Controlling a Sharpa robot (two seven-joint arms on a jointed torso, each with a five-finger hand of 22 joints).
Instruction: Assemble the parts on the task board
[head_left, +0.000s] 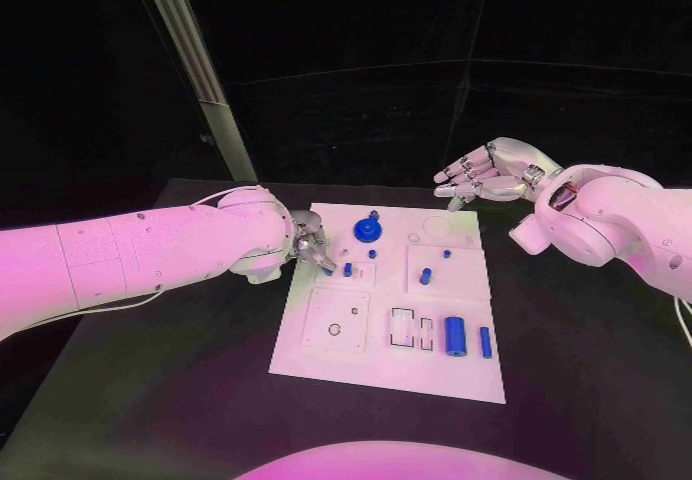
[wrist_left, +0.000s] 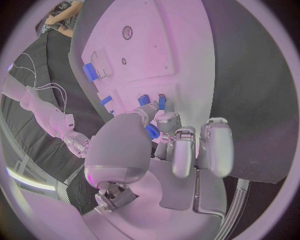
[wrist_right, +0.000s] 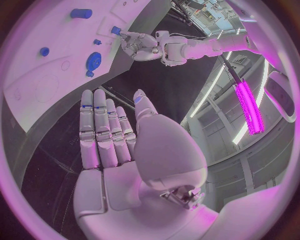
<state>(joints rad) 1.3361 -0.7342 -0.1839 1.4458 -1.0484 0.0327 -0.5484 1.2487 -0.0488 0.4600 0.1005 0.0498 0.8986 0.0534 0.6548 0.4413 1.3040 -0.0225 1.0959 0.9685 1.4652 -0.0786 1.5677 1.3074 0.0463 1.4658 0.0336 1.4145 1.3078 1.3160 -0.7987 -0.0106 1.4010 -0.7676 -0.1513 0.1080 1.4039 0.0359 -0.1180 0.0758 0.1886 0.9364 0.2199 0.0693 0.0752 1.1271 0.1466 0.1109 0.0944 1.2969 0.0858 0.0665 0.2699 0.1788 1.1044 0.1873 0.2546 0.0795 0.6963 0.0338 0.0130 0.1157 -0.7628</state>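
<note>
Blue parts (head_left: 456, 336), nine visible, on one task board (head_left: 355, 368).

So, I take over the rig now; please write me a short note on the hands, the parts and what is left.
Left hand: over the task board's left edge, fingertips pinching a small blue part.
Right hand: raised beyond the board's far edge, holding nothing, fingers apart.
Blue gear stands near the far edge; blue cylinder and blue bar lie at the near right.
Done: cannot tell. Left: place the held part, then the loose ones.

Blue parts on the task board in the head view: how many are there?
9: a gear, six small pieces, two cylinders nearest the robot; left hand may hide others.
</note>
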